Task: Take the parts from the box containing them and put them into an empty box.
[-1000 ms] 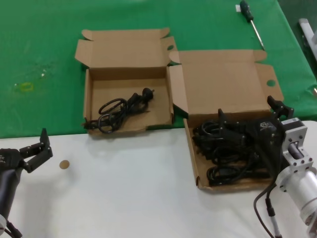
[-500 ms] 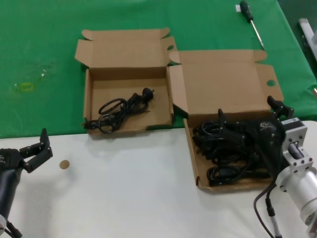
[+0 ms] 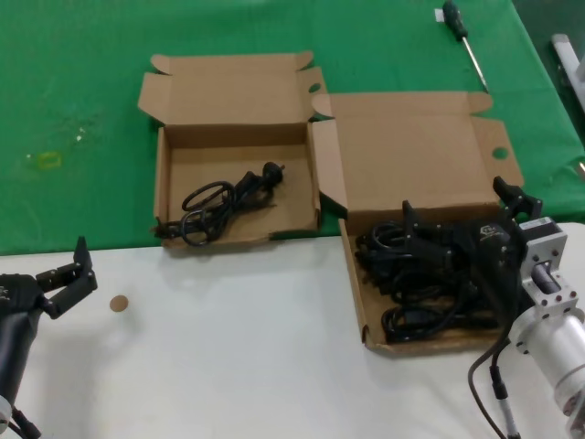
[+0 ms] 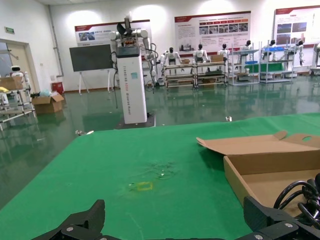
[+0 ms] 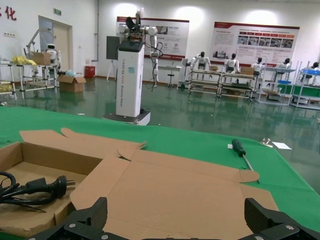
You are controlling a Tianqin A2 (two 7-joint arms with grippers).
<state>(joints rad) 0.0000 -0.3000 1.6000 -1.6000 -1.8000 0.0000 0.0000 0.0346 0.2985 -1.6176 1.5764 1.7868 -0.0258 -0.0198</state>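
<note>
The box containing the parts [image 3: 358, 302] lies at the right, its tray full of several black cord bundles [image 3: 425, 293] and its lid [image 3: 411, 151] folded back. My right gripper [image 3: 457, 203] hovers open over the tray's far end, with nothing between its fingers; in the right wrist view that gripper [image 5: 175, 222] faces the lid [image 5: 175, 192]. The smaller box [image 3: 167, 183] at the left holds one cord bundle [image 3: 227, 201], whose plug [image 5: 52, 187] shows in the right wrist view. My left gripper [image 3: 62, 279] waits open at the near left over the white table, seen as [image 4: 175, 227].
A screwdriver [image 3: 462, 37] lies on the green cloth [image 3: 82, 91] at the back right. A small brown disc [image 3: 118, 303] rests on the white table [image 3: 228, 366] near my left gripper. Metal hardware [image 3: 569, 57] sits at the far right edge.
</note>
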